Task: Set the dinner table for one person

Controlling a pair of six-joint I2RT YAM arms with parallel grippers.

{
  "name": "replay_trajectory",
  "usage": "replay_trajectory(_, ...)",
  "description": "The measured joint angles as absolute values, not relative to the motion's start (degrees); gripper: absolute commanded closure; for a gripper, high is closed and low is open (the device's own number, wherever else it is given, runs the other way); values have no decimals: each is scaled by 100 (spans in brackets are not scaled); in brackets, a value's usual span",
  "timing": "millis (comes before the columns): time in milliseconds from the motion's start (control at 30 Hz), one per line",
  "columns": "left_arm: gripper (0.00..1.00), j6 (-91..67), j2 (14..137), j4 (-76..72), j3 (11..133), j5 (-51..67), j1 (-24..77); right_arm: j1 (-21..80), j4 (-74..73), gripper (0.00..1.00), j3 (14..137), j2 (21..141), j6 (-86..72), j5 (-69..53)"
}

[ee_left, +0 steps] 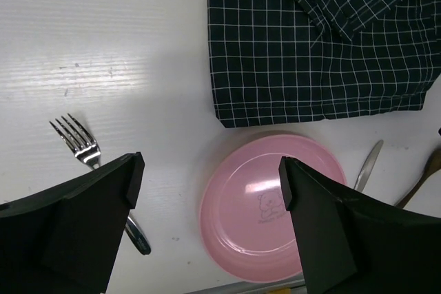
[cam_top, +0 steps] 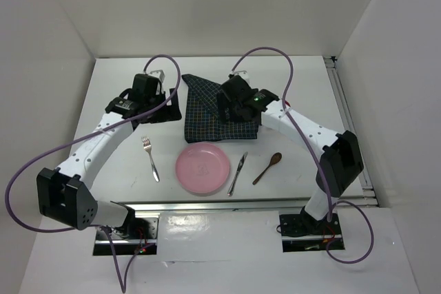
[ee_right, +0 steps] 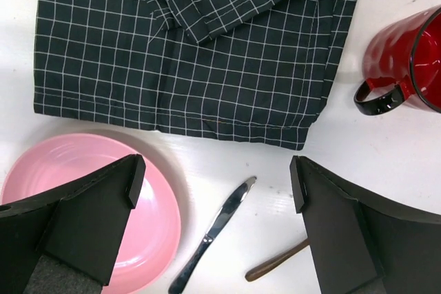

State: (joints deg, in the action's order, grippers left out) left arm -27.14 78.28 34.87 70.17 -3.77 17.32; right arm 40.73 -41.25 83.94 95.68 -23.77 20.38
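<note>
White walls (cam_top: 207,5) are boxing in the dinner table (cam_top: 310,87) on three sides. It is spreading out flat and matte from the arm bases to the back, carrying everything else. Toward the back a dark checked placemat (cam_top: 203,118) is lying folded, with one flap doubled over its top layer. Just in front of its near edge a pink plate (cam_top: 202,168) is sitting, a small bear printed at its middle. A fork (cam_top: 150,158) is lying to the plate's left, well apart from it. A knife (cam_top: 237,173) is lying close on the plate's right and a dark wooden spoon (cam_top: 267,168) beyond that, both tilted.

Both arms are reaching out over the far half of the table. The left gripper (ee_left: 210,173) is hovering with its jaws spread wide, nothing between them, above the bare table by the placemat's left edge. The right gripper (ee_right: 215,173) is hanging over the placemat, equally agape and empty. A red mug (ee_right: 403,67) (the right wrist camera is catching it best) is standing just off the cloth's right edge, its dark handle pointing toward the cloth.
</note>
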Motion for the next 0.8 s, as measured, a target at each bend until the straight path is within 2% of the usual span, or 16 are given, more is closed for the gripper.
replay_trajectory(133, 1, -2714, 7819, 3371, 6886, -152, 1732, 4073, -4117, 0, 8396, 9561, -2410, 2038)
replay_trajectory(233, 6, -2724, 7819, 3256, 6687, -14, 1732, 4073, -4093, 0, 8392, 9531, -2408, 1999)
replay_trajectory(533, 5, -2891, 7961, 3052, 6613, 322, 1732, 4073, -3804, 0, 8379, 9290, -2276, 1761)
replay_trajectory(567, 0, -2915, 8047, 3017, 6613, 349, 1732, 4073, -3791, 0, 8379, 9275, -2257, 1728)
replay_trajectory(800, 0, -3186, 9397, 2985, 6973, 847, 1527, 4034, -3629, 0, 8501, 9323, -1933, 1400)
